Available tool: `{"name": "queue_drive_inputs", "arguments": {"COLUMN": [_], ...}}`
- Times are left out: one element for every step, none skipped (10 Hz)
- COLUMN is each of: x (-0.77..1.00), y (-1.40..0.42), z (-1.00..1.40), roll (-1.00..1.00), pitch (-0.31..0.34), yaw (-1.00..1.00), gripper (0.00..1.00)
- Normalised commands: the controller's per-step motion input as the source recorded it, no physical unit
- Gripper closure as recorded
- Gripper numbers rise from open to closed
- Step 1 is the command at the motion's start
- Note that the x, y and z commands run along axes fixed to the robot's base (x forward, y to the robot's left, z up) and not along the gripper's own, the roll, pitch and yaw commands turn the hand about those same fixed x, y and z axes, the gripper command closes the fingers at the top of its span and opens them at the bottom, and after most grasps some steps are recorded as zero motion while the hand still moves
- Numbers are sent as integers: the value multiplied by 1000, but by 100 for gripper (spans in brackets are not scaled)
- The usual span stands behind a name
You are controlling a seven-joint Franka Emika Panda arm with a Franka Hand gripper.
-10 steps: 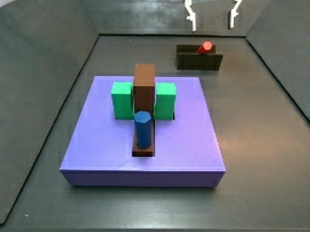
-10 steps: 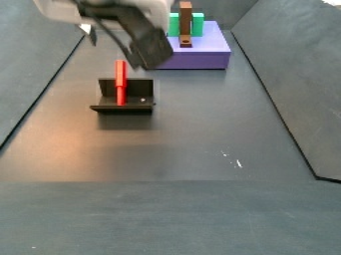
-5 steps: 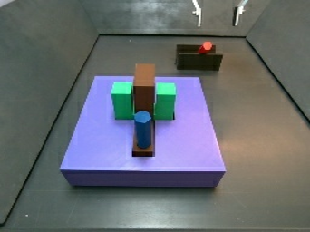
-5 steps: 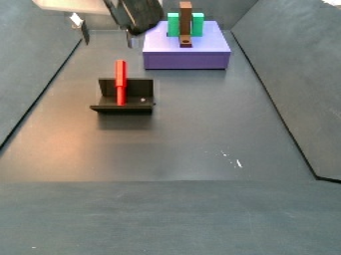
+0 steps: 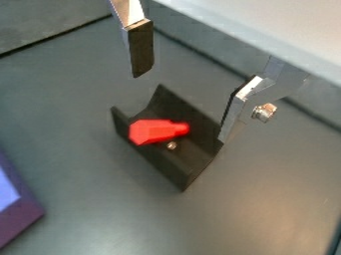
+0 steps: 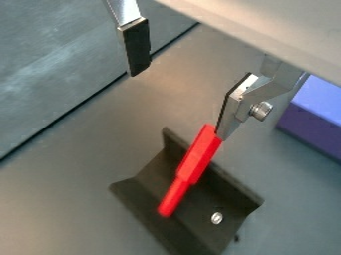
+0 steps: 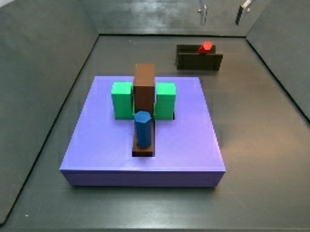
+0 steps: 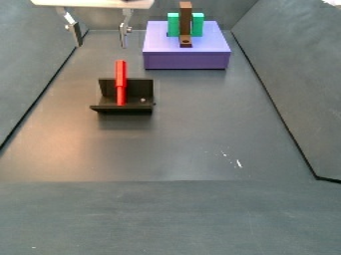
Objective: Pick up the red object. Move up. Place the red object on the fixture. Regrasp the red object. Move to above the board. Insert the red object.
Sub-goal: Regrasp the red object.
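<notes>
Right now the red stick (image 8: 122,80) is leaning at a slant in the fixture (image 8: 126,101), untouched. I am hovering well above it with my gripper (image 5: 190,78), jaws spread wide and holding nothing. Farther off, the purple board (image 7: 145,136) is lying on the floor.

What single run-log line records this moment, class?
phase: red object released, leaning at a slant in fixture | gripper: open, empty, high above fixture | board: not reached | next: regrasp, probably
</notes>
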Motion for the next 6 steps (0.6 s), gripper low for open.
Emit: {"name": "queue_drive_inputs", "arguments": {"x": [17,-51,-83,-174,-223,-146], "y": [0,0,-29,-43,-66,-74], "z": [-26,-97,-103,-106,-106,-103], "roll": [894,823,754,757,791,743], "pitch": [83,29,23,0,0,0], "yaw": [126,20,3,20,23,37], "gripper": [0,0,0,0,0,0]}}
